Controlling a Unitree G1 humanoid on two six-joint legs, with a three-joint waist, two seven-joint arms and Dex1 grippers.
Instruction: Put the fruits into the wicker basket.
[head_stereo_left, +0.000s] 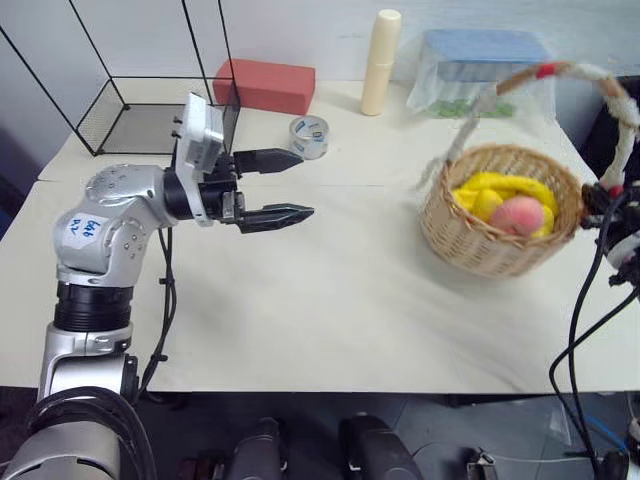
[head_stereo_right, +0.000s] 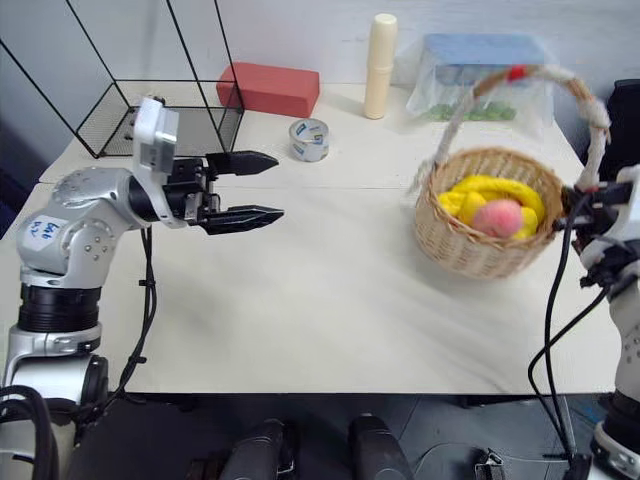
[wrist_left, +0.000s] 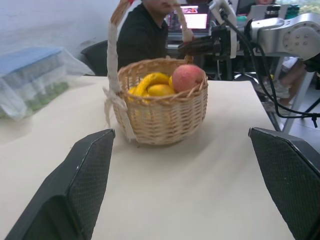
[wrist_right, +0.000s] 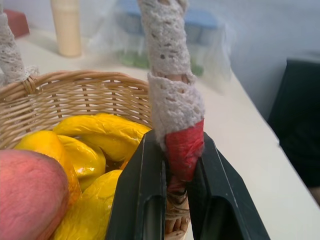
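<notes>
Right gripper clamped on the wicker basket's handle, fruits inside.

The wicker basket (head_stereo_left: 500, 215) sits on the right side of the pale surface (head_stereo_left: 330, 300), with the peach (head_stereo_left: 520, 214) lying on top of yellow fruit (head_stereo_left: 490, 190); which yellow piece is the lemon and which the mango is hard to tell. The right gripper (wrist_right: 175, 200) is closed tight on the handle's base, its fingers (wrist_right: 140, 200) pinching the red tape band (wrist_right: 184, 150) below the white cloth wrap. The left gripper (head_stereo_left: 275, 187) hangs over the surface left of the basket, well apart from it, jaws spread wide and holding nothing. A grey tape roll (head_stereo_left: 309, 136) lies beyond it.
</notes>
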